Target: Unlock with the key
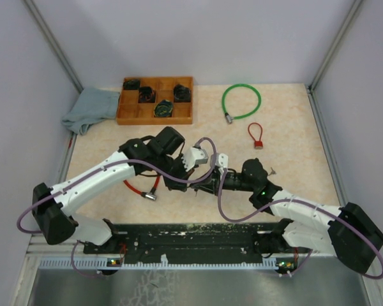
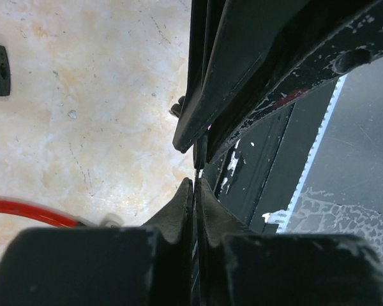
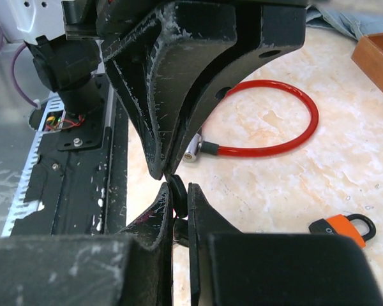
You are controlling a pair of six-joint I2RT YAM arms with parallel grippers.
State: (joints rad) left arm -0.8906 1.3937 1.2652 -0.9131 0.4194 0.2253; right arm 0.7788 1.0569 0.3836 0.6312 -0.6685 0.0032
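Item (image 3: 177, 185) in right hand (image 3: 179, 189) small, dark, unidentifiable, red cable lock (image 3: 309, 121) partly covered

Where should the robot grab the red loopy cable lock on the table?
Probably at the silver barrel where the red cable lock closes: it is short and stiff, while the thin loop would likely flop. It lies flat on the table, so come straight down from above and pinch across the barrel.
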